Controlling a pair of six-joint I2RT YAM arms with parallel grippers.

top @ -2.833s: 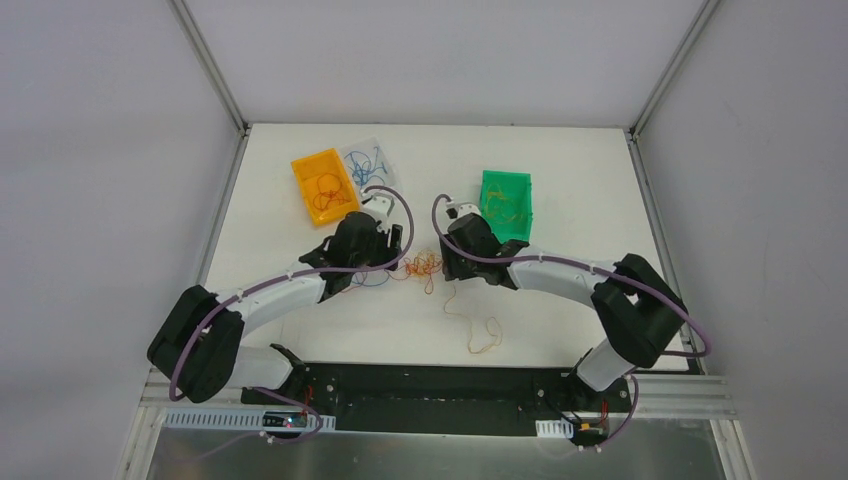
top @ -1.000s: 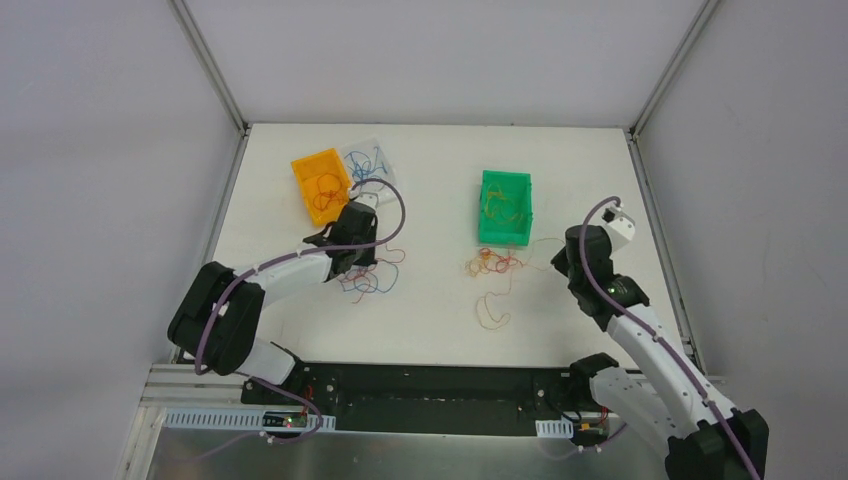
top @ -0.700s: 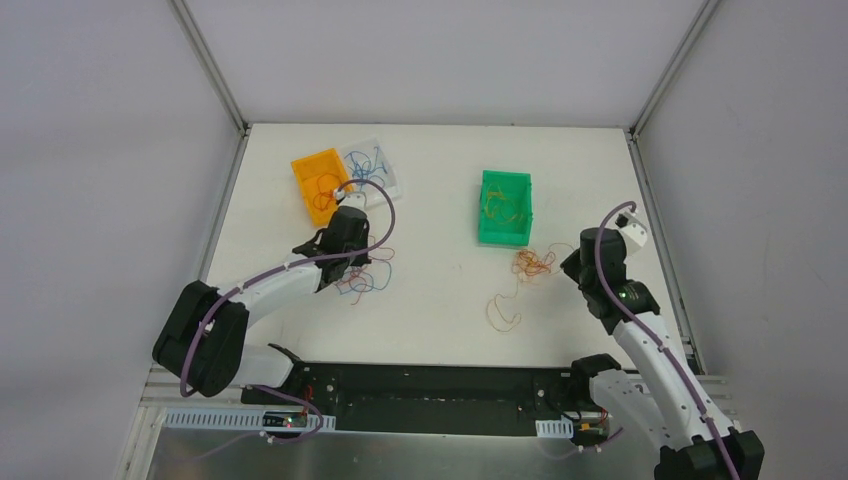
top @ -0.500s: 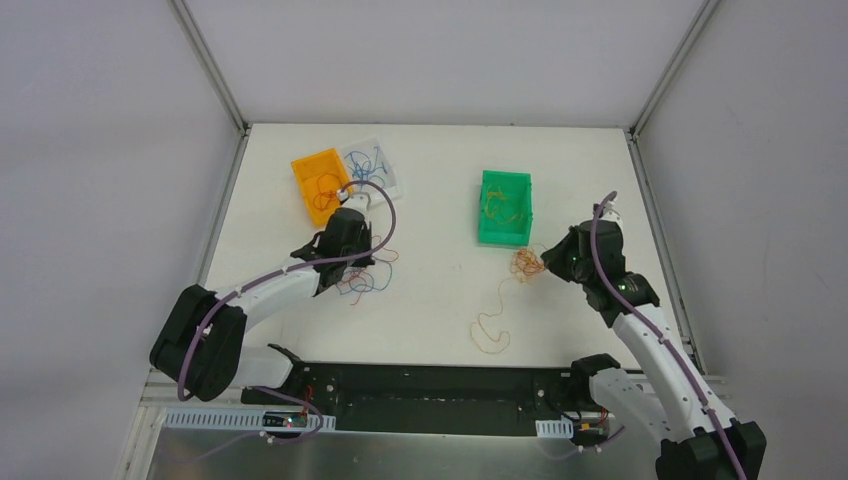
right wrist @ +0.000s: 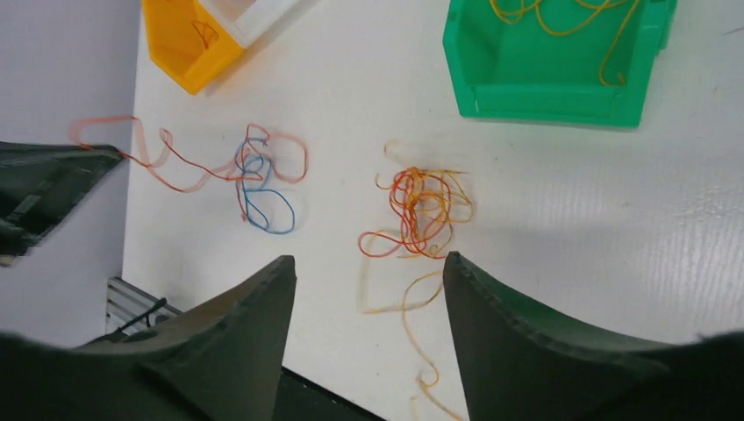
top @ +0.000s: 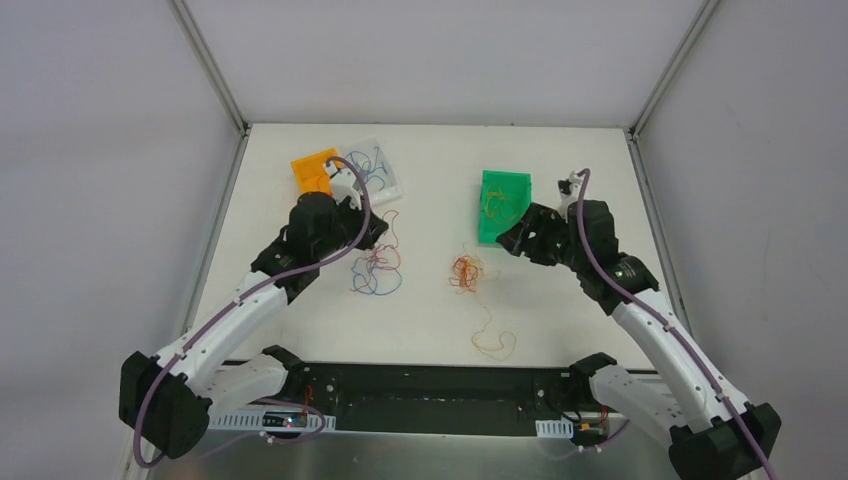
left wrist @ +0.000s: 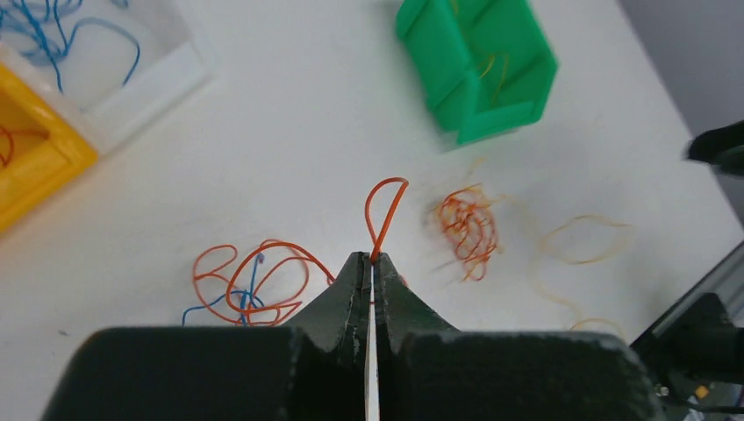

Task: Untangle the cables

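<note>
Our left hand (left wrist: 372, 263) is clamped shut on one thin orange-red wire cable (left wrist: 386, 203), which leads to a red-and-blue tangle (top: 376, 272) left of the middle of the white surface (top: 560, 320). Our right hand (right wrist: 368, 261) gapes empty near the orange-and-yellow knot (top: 466, 272) at the centre

Brightness: bright and even in all three views; the white table (top: 430, 160) reads pale without burning out.
Source: diffuse light from above; no lamp shows.
Shadows: soft and faint; in the right wrist view a grey band lies on the table just below the green bin (right wrist: 553, 61).
Glare: a mild sheen on the table right of that band.
Blur: the left wrist view smears the green bin and the orange tangle (left wrist: 467, 230) beside it; the yellow strand (left wrist: 583, 241) beyond looks ghostly.
Sharpest: the orange-red cable loop (left wrist: 386, 210), left of the green bin.
Foreground: the right gripper's fingers (right wrist: 237, 342) are dark and soft-edged.
Overhead view: crisp, and the strands show as thin lines.
</note>
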